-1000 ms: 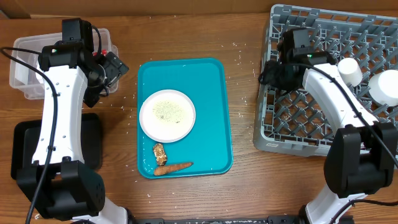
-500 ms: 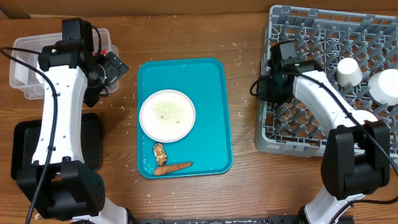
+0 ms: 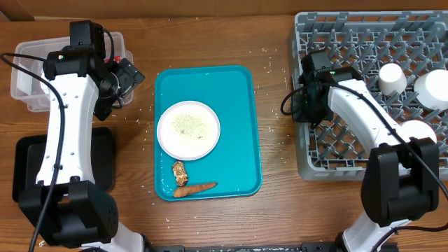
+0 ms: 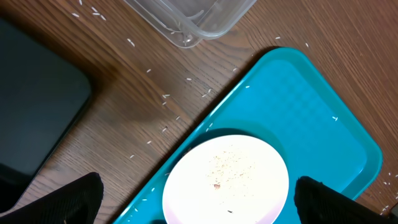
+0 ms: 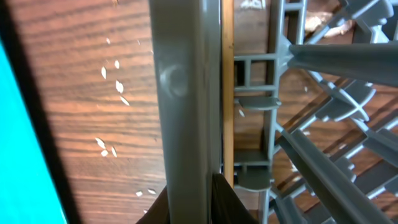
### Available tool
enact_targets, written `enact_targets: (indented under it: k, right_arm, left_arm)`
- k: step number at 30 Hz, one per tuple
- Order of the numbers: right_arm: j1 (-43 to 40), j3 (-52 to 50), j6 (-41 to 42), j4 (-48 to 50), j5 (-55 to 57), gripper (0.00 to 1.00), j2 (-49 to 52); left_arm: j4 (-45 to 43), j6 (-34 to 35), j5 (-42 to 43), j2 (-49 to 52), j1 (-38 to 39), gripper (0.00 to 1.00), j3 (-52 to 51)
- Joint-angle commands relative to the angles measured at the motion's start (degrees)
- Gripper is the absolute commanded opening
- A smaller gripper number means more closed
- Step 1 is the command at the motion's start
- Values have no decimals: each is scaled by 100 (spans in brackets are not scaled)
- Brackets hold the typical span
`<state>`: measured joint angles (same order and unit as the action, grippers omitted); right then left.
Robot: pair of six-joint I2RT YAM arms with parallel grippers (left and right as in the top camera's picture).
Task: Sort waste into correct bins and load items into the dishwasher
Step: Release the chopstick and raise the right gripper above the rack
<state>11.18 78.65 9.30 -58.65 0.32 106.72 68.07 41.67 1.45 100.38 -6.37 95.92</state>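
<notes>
A white plate (image 3: 188, 129) with crumbs sits on the teal tray (image 3: 238, 91); it also shows in the left wrist view (image 4: 227, 180). A carrot piece (image 3: 195, 188) and a brown scrap (image 3: 179, 172) lie at the tray's front. My left gripper (image 3: 126, 80) is open and empty, near the tray's left edge (image 4: 196, 202). My right gripper (image 3: 306, 105) is shut on the left rim (image 5: 186, 93) of the grey dishwasher rack (image 3: 364, 42), its fingers (image 5: 194, 199) on both sides of the rim.
A clear plastic container (image 3: 28, 70) stands at the far left, a black bin (image 3: 28, 168) in front of it. White cups (image 3: 392, 78) (image 3: 430, 87) (image 3: 413, 129) stand in the rack. Rice grains are scattered on the wood.
The rack has swung from a skewed pose to square with the table and slid nearer, held by my right gripper. A third cup has come into view. The left arm has not moved.
</notes>
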Motion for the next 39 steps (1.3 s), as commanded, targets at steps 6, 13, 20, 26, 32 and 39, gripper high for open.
enact_targets:
  k: [6,13,20,26,32,39]
  right_arm:
    - [-90,-90,-273,-116,105,13,68]
    - [-90,358,-157,-483,44,24,66]
    - [-87,1375,-72,-1270,44,37,-66]
    - [-87,2378,-50,-1847,-542,45,-332]
    - [17,2673,-81,-1349,-3198,76,-428]
    - [817,2492,-76,-219,-3825,96,-407]
  left_arm:
    - [4,37,-39,-105,44,100,-24]
    - [4,35,-39,-105,42,100,-24]
    - [4,37,-39,-105,44,100,-24]
    - [2,35,-39,-105,44,100,-24]
    - [2,37,-39,-105,44,100,-24]
    - [4,37,-39,-105,44,100,-24]
